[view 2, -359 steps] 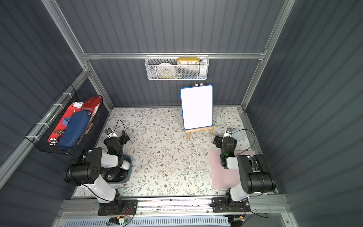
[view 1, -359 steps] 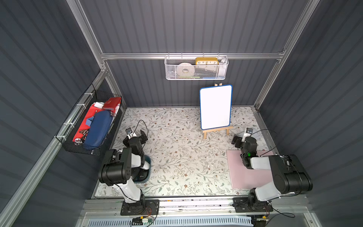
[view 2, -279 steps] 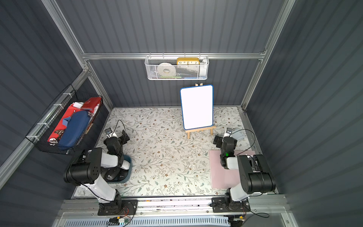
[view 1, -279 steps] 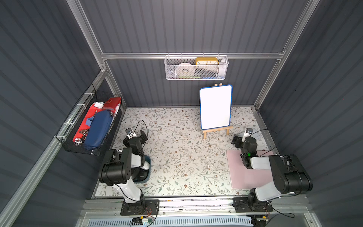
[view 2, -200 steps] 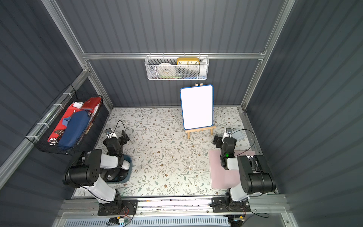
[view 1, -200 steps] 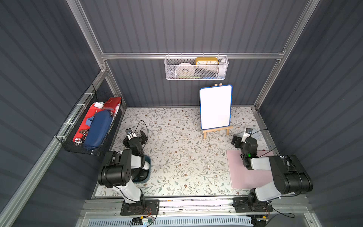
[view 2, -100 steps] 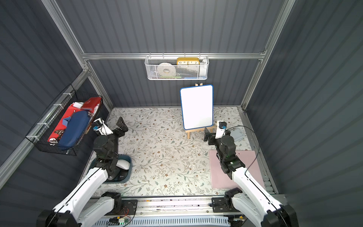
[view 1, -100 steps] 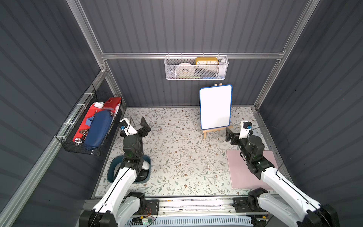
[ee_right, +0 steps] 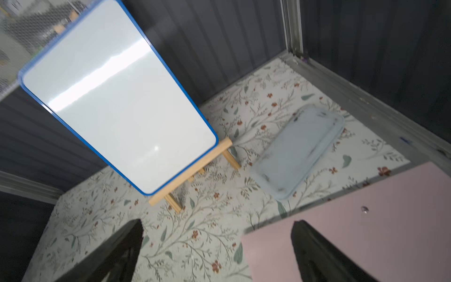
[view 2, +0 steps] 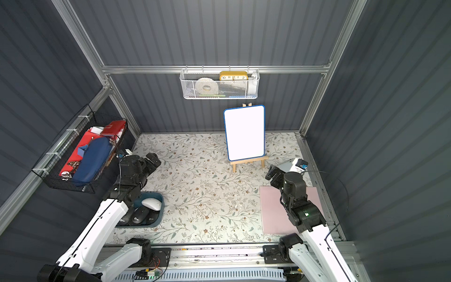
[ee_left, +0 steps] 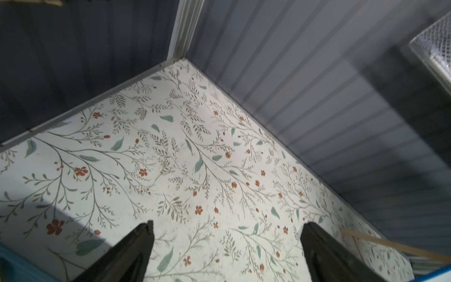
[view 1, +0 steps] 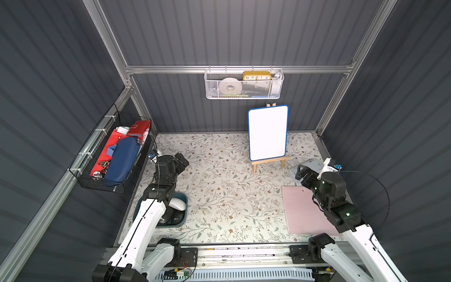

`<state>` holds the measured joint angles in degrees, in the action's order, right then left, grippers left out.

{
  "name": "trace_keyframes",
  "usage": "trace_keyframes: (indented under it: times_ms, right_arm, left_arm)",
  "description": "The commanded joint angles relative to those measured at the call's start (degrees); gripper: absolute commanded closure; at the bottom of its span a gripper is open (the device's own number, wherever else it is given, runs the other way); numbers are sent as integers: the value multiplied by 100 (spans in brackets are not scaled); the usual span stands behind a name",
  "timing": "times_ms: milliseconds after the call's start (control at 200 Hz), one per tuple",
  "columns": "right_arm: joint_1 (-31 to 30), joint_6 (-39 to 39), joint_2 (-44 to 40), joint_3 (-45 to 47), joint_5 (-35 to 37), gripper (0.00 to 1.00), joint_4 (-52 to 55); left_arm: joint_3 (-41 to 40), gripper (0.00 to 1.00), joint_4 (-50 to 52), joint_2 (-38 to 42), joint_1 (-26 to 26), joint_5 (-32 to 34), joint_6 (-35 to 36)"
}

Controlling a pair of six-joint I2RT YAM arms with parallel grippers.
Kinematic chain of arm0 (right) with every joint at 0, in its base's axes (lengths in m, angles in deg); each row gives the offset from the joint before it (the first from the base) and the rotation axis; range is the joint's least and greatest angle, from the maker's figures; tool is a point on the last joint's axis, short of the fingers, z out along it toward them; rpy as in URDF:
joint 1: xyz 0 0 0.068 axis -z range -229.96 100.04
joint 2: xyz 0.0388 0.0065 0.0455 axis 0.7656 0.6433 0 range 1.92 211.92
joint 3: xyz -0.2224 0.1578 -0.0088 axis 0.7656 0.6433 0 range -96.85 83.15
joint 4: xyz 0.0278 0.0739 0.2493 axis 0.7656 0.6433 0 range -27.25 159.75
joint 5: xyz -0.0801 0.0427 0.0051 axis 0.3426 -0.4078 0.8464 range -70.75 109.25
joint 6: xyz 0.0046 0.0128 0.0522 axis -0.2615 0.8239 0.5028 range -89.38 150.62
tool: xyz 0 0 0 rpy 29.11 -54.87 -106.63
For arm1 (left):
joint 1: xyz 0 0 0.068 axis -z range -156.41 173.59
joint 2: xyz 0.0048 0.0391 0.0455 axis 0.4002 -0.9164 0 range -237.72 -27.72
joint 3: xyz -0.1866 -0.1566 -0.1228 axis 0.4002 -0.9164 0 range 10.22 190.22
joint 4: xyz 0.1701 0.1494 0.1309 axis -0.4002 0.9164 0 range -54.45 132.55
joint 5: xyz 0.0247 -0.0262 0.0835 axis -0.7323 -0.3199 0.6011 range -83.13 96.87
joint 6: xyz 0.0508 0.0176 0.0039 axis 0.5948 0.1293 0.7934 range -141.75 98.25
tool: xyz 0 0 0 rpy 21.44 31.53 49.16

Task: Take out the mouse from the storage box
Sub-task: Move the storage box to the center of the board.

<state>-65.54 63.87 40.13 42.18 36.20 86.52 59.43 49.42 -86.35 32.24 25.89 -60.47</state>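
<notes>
The storage box (view 1: 182, 221) (view 2: 159, 216) is a dark teal tub at the table's front left. A white mouse (view 1: 178, 203) (view 2: 151, 203) lies in it beside black mice (view 2: 138, 218), and my left arm hides part of it. My left gripper (view 1: 174, 160) (view 2: 146, 161) (ee_left: 225, 224) hangs open above bare floral table, behind the box. A teal corner of the storage box (ee_left: 7, 266) shows in the left wrist view. My right gripper (view 1: 308, 171) (view 2: 275, 174) (ee_right: 217, 223) is open and holds nothing, above the back edge of a pink mat (view 1: 305, 212) (ee_right: 366, 219).
A whiteboard on a wooden easel (view 1: 268, 133) (ee_right: 117, 97) stands at the back right, with a pale blue tray (ee_right: 300, 151) on the table beside it. A white mesh basket (view 1: 244, 85) hangs on the back wall. A black wire basket (view 1: 112, 156) hangs on the left wall.
Both arms have unfolded from low tucked poses and risen, carrying the grippers up and toward the front. The box and its mice now show. Both grippers stay open.
</notes>
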Motion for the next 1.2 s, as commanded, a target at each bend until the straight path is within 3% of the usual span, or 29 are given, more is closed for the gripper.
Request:
trace_keyframes:
  times_ms: [0, 145, 335, 540, 680, 1001, 1196]
  right_arm:
    - [-286, 283, 234, -149, -422, 1, 1043]
    - [-956, 317, 678, -74, -151, 1, 997]
    - [-1527, 358, 1433, -304, 16, 1, 795]
    - [-1900, 505, 1762, -297, 74, 1, 517]
    - [-2058, 535, 1791, -268, 192, 1, 561]
    - [-2103, 559, 1477, -256, 482, 1, 769]
    - [-2111, 572, 1342, -228, 600, 1, 883]
  left_arm:
    - [248, 1, 1511, -308, 317, -255, -350]
    - [225, 1, 2324, -311, 1188, 289, -1175]
    - [-248, 1, 2732, -47, 1638, 426, -2060]
    - [-729, 1, 2325, -276, 1648, 10, -1960]
    - [-898, 1, 2274, -502, 1667, 133, -2025]
    - [-1213, 1, 1755, -891, 1683, -122, -2002]
    - [-1195, 1, 1329, -1113, 2007, -292, -2107]
